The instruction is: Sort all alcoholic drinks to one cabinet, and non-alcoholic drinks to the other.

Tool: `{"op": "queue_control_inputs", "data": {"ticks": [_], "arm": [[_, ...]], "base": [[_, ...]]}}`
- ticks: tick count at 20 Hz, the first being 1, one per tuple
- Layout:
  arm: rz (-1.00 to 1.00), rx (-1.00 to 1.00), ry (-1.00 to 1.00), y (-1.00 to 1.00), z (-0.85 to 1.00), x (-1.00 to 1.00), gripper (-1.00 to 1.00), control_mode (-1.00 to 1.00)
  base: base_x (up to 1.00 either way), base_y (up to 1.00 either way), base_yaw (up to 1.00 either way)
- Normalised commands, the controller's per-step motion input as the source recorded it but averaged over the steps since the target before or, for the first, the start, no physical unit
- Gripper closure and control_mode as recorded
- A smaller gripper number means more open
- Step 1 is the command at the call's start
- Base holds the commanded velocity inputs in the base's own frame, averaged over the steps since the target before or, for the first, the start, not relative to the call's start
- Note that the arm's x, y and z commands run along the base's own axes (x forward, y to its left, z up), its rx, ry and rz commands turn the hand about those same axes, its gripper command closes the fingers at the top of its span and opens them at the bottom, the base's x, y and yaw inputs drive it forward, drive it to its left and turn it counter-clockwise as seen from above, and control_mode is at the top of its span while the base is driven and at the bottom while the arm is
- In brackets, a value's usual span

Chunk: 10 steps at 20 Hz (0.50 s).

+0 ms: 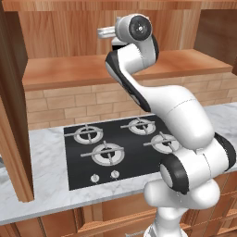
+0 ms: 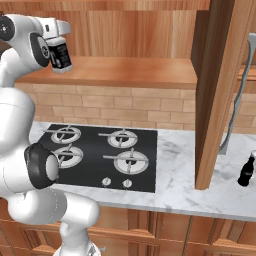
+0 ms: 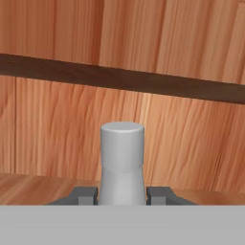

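Note:
My gripper (image 2: 56, 39) is shut on the neck of the squat clear bottle with the black label (image 2: 61, 55), one of the alcoholic drinks. It holds the bottle slightly tilted at the left part of the open cabinet's wooden shelf (image 2: 130, 71). Whether the bottle's base touches the shelf I cannot tell. In the hand view the bottle's grey cap and neck (image 3: 122, 158) stand between the two fingertips (image 3: 84, 194), facing the cabinet's back wall. A small black cola-shaped bottle (image 2: 246, 171), a non-alcoholic drink, stands on the counter at the far right.
An open cabinet door (image 2: 220, 90) with a grey bar handle (image 2: 239, 95) hangs down at the right, and another door (image 1: 11, 115) at the left. A black stove (image 1: 115, 143) sits in the marble counter (image 1: 46, 171) below the shelf (image 1: 83, 69).

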Motion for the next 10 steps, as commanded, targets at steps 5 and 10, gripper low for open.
{"op": "queue_control_inputs", "data": {"ticks": [5, 10], "arm": [[0.00, 0.01, 0.03, -0.01, -0.15, 0.14, 1.00, -1.00], [0.03, 0.04, -0.01, -0.10, -0.07, 0.19, 1.00, -1.00]], "base": [[0.00, 0.00, 0.00], [0.00, 0.00, 0.00]]}}
